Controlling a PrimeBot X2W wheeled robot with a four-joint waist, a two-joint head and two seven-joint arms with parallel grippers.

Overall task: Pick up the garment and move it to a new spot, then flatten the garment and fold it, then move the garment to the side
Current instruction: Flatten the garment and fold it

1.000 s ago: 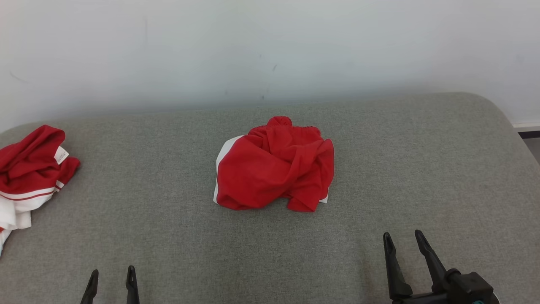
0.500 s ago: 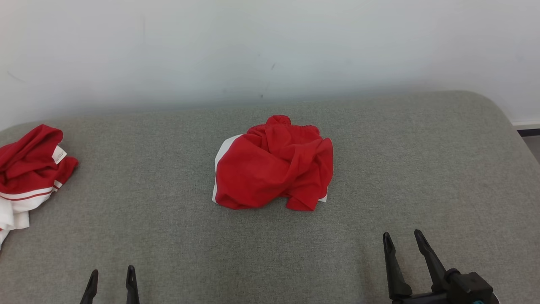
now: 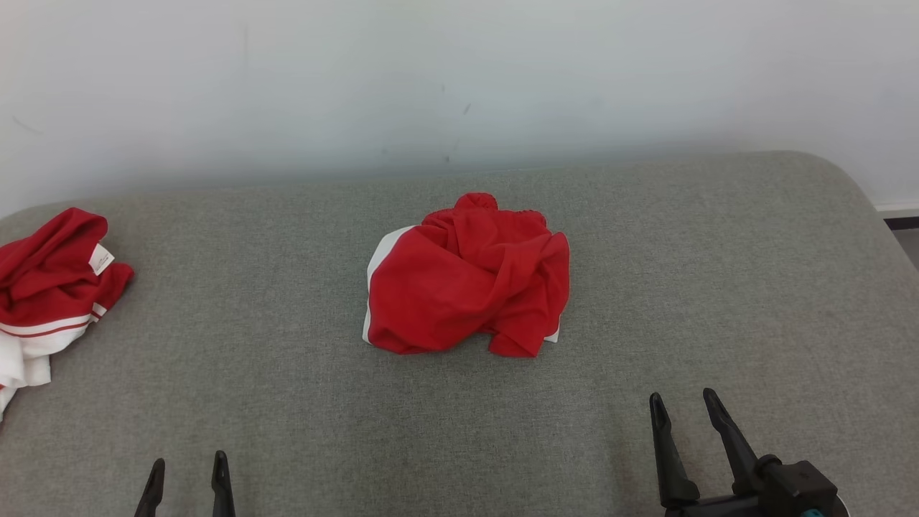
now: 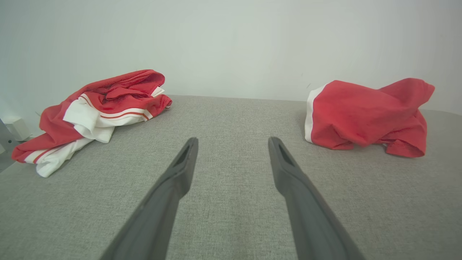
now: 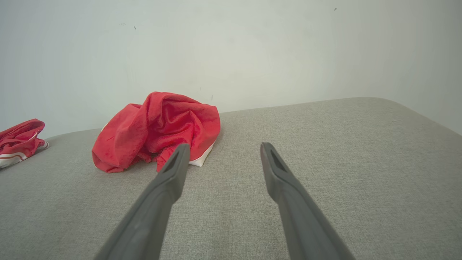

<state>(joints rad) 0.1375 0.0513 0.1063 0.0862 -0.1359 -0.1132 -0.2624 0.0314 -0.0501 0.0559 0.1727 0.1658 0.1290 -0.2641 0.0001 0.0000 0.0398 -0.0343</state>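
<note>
Red shirt (image 3: 50, 287), striped trim: we list it crumpled, well left of our left gripper (image 3: 188, 461), fingers apart, empty; right gripper (image 3: 682, 396) likewise. Risk: similar colour, so we grab the plain red cloth (image 3: 467, 276) ahead.

The garment (image 3: 54, 283) lies crumpled in a loose heap at the far left of the grey padded surface (image 3: 215, 373) and is cut off by the head view's left edge. Red cloth is bunched on top, and white sleeve fabric (image 3: 25, 359) spills out on the near side. A thin red stripe (image 3: 43, 332) crosses the white, and a small white label (image 3: 101, 259) sticks up from the folds.
</note>
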